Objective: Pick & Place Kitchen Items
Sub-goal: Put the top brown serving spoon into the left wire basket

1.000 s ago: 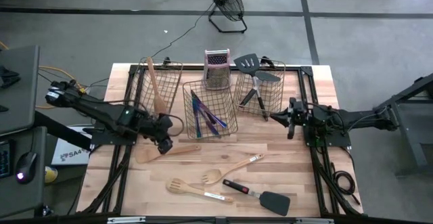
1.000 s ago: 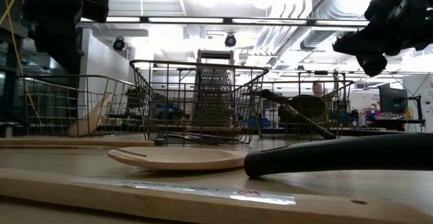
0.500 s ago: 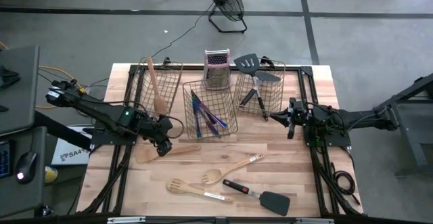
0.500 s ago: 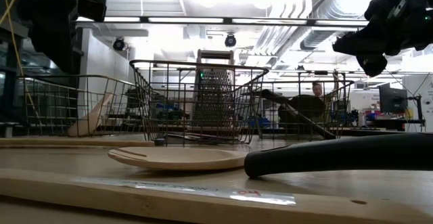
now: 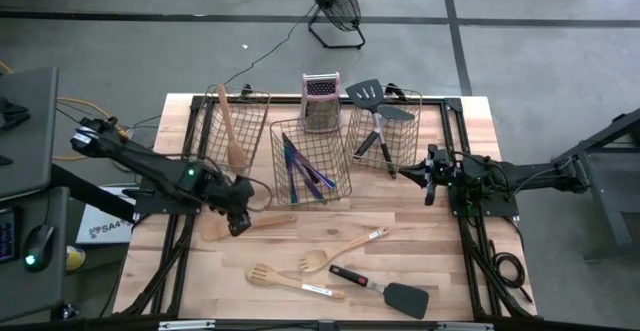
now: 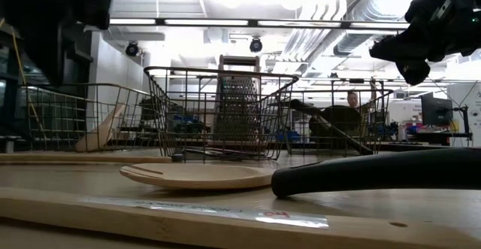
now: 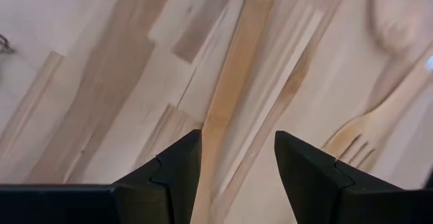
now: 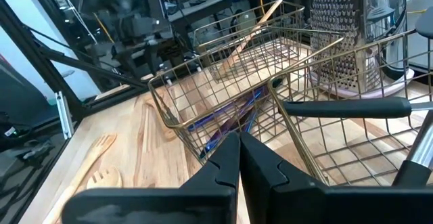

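Left tool (image 7: 233,160) open well above wooden spatula (image 7: 230,95), seemingly not gripping.

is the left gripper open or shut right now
Open: in the left wrist view the left gripper hangs with its fingers apart, high above a wooden spatula on the table.

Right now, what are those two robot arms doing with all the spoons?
They are sorting kitchen tools into wire baskets. The left gripper is open right above a pale wooden spatula lying on the table, with its handle still well below the fingers, not yet gripped. The right gripper is shut, holds nothing and waits beside the right basket. A wooden spoon, a wooden fork and a black spatula still lie on the table.
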